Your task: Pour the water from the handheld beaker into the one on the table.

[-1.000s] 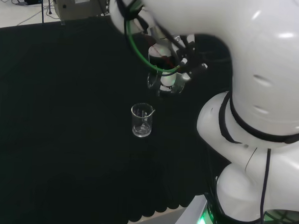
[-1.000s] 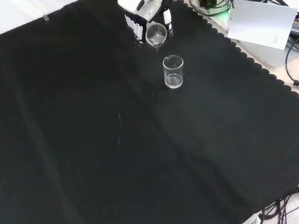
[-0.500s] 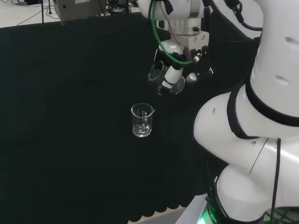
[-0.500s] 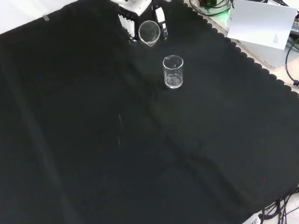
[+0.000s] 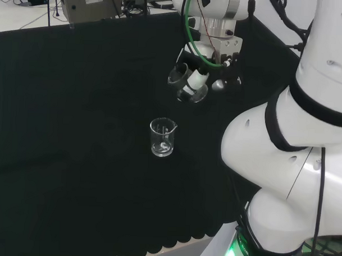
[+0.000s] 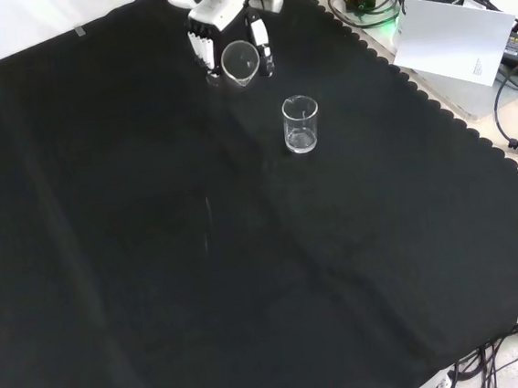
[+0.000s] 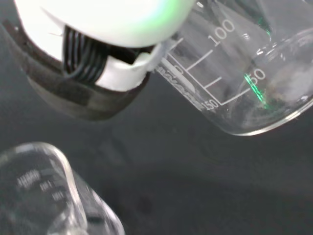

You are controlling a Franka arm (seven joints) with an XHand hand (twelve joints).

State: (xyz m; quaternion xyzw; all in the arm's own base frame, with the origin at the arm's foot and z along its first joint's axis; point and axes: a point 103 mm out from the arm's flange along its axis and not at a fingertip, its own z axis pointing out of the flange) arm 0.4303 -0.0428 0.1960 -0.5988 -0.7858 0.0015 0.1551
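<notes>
My black and white hand [image 5: 202, 70] [image 6: 224, 18] hangs above the cloth with its fingers curled round a clear handheld beaker [image 5: 190, 90] [image 6: 239, 62] [image 7: 239, 78]. That beaker is tilted over, its mouth turned toward the front camera. A second clear beaker [image 5: 162, 136] [image 6: 300, 123] [image 7: 54, 193] stands upright on the black cloth, apart from the hand: lower left of it in the head view, lower right of it in the front view. A little liquid seems to lie at its bottom.
The arm's white links [image 5: 295, 121] stand at the right of the head view. Cables, a white box [image 6: 450, 38] and the cloth's scalloped edge [image 6: 434, 104] lie at the right of the front view. A grey device [image 5: 88, 4] stands behind the cloth.
The hand with the tilted beaker has drawn away from the standing beaker, up and left in the front view. The standing beaker has not moved.
</notes>
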